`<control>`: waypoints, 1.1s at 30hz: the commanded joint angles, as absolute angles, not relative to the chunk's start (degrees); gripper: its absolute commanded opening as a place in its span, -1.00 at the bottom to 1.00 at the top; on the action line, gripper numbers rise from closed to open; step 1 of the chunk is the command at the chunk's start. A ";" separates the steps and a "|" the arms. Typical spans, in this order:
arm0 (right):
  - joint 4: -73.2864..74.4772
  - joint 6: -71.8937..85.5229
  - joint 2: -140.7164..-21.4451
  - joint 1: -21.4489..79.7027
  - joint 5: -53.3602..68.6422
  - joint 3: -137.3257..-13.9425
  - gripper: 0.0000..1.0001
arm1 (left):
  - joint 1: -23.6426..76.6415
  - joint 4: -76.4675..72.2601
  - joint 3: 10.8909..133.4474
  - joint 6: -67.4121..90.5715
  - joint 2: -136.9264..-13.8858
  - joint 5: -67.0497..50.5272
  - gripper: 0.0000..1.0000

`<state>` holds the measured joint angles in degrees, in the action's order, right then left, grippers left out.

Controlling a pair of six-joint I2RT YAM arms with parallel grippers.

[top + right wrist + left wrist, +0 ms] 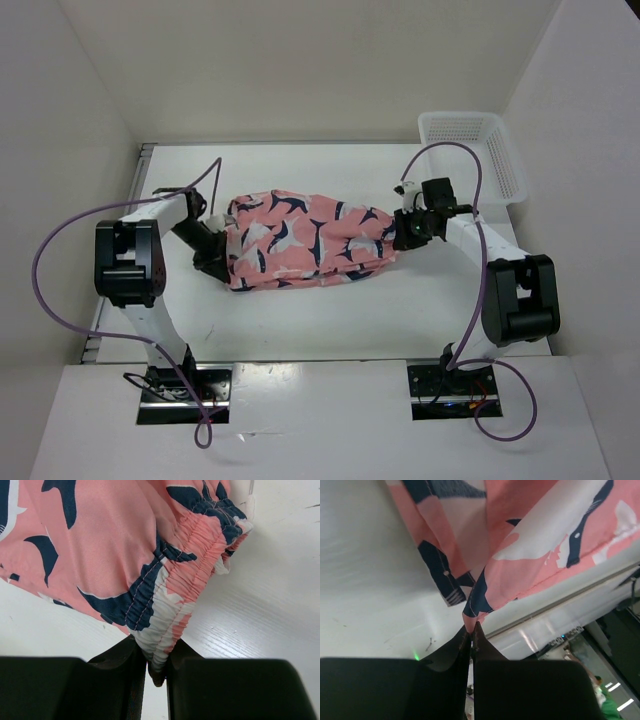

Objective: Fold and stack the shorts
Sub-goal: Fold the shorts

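The salmon-pink shorts point(305, 240) with navy and white fish shapes lie stretched left to right across the middle of the white table. My left gripper point(222, 252) is shut on the hem at the shorts' left end; the left wrist view shows a pinch of fabric point(492, 587) caught at its fingertips point(471, 627). My right gripper point(400, 235) is shut on the elastic waistband at the right end; the right wrist view shows the gathered waistband point(170, 615) held between its jaws point(156, 667).
A white plastic mesh basket point(475, 150) stands at the table's back right corner. White walls enclose the table on three sides. The arm bases are at the near edge.
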<state>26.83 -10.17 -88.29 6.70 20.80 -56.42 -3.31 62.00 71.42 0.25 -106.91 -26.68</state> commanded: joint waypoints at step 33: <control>27.94 -15.73 -85.34 6.42 18.54 -60.83 -1.00 | 4.66 24.62 89.21 0.00 -112.14 -0.27 0.45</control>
